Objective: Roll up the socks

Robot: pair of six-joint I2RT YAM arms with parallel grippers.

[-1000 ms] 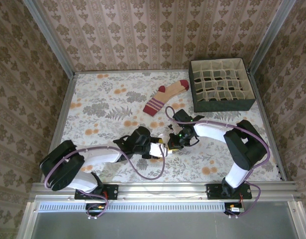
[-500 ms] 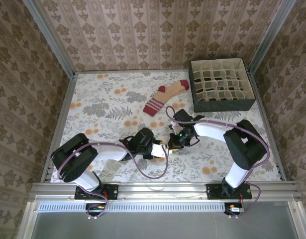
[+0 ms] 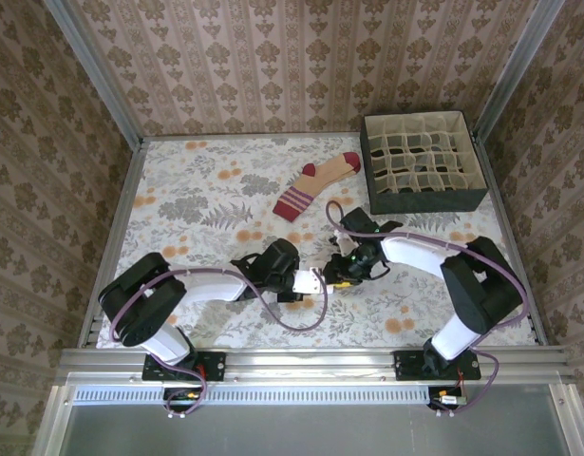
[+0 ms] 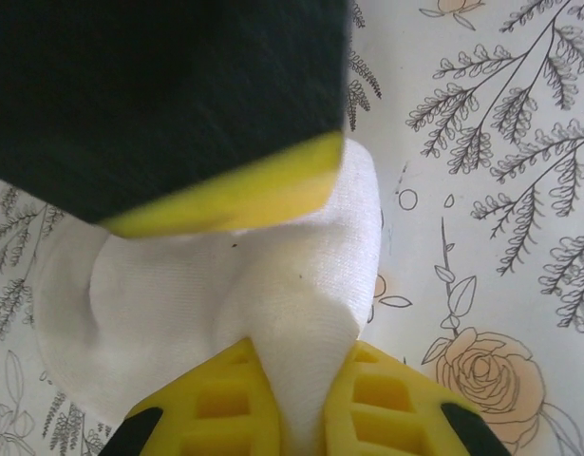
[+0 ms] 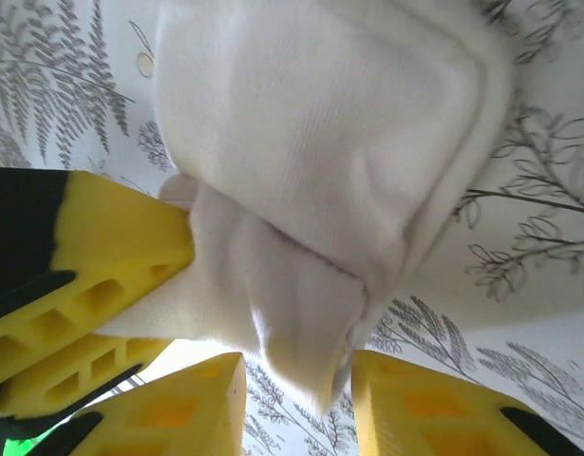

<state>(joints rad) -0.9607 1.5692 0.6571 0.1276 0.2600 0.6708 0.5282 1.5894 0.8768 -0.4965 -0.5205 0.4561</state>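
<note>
The cream-white sock lies bunched into a lump on the cloth, between my two grippers. My left gripper is shut on it: in the left wrist view a fold of the white sock is pinched tight between the yellow fingers. My right gripper faces it from the right and stands open. Its yellow fingertips are apart, and a loose flap of the sock hangs between them. The tan sock with maroon toe, heel and striped cuff lies flat further back.
A dark box divided into several small cells stands at the back right. The floral tablecloth is bare at the left and in front. Patterned walls close in three sides.
My left gripper has shut on the white sock and slid a little to the right. My right gripper has opened and let go of the fabric.
</note>
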